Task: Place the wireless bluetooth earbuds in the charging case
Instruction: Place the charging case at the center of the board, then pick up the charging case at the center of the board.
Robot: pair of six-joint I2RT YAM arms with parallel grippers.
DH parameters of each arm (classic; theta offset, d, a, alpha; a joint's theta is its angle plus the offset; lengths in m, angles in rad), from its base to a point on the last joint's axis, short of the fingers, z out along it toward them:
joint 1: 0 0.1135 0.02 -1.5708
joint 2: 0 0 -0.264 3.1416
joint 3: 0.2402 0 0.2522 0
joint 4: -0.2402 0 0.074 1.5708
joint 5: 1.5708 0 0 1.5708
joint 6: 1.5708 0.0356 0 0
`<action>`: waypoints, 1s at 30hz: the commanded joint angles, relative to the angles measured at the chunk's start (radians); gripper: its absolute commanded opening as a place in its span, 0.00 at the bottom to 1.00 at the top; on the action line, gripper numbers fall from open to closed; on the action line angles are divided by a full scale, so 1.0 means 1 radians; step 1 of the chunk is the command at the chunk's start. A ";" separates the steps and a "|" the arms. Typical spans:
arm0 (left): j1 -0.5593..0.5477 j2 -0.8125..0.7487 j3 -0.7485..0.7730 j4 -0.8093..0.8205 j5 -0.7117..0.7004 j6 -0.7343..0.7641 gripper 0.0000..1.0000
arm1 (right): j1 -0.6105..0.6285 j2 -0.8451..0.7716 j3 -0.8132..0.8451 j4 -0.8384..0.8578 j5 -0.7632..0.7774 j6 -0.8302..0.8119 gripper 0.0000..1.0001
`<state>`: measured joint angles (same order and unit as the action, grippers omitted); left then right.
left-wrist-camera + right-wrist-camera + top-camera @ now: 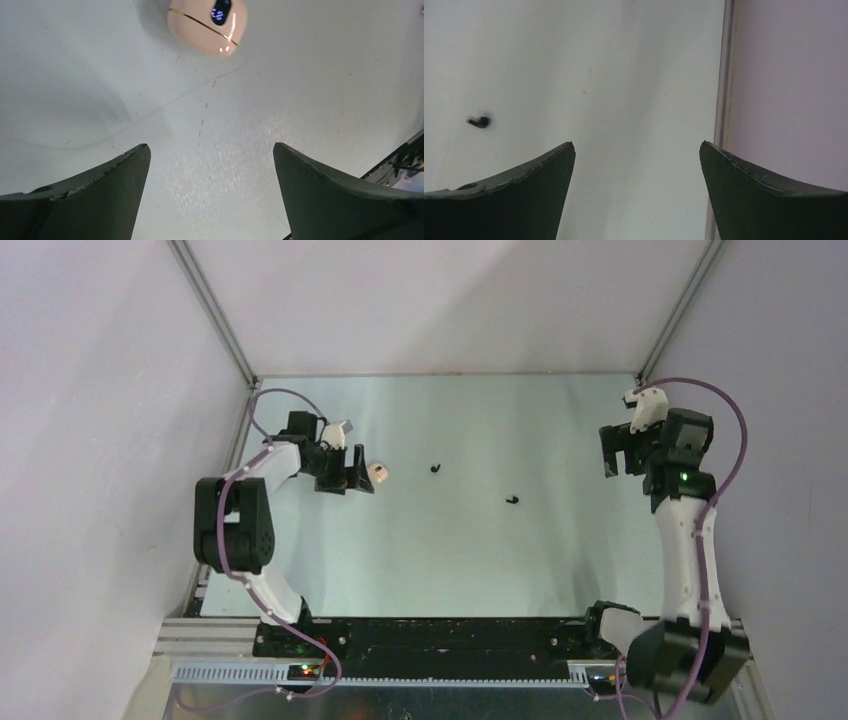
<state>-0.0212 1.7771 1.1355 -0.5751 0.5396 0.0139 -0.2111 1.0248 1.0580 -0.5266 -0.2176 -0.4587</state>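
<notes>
A cream charging case with a gold seam and a small dark display lies closed on the table left of centre; it also shows at the top of the left wrist view. Two black earbuds lie loose on the table, one near the middle and one further right. One of them shows in the right wrist view. No cream-white earbuds are in view. My left gripper is open and empty just left of the case. My right gripper is open and empty at the far right.
The metal table is walled by white panels on the left, back and right. An aluminium frame post runs along the right edge close to my right gripper. A black rail carries the arm bases at the near edge.
</notes>
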 commanded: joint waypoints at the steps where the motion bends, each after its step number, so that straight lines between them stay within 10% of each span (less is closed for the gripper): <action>1: 0.004 -0.162 -0.014 0.042 0.013 0.097 0.99 | -0.085 0.181 0.049 -0.024 0.142 0.044 0.98; 8: -0.004 -0.267 0.139 -0.175 0.088 0.262 0.99 | -0.190 0.381 0.115 -0.134 0.211 -0.071 0.93; 14: 0.016 -0.356 0.219 -0.237 -0.114 0.274 0.99 | -0.274 0.423 0.080 -0.184 0.056 -0.162 0.99; 18: 0.092 -0.371 0.289 -0.221 -0.345 0.270 0.99 | -0.302 0.321 0.009 -0.233 -0.095 -0.213 0.99; 30: 0.377 -0.046 0.416 -0.202 -0.454 0.139 0.99 | -0.014 -0.160 -0.005 -0.319 -0.194 -0.096 0.99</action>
<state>0.3645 1.6596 1.5467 -0.7891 0.1577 0.2031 -0.3336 0.9668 1.0389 -0.8108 -0.3698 -0.6163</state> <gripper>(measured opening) 0.994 0.993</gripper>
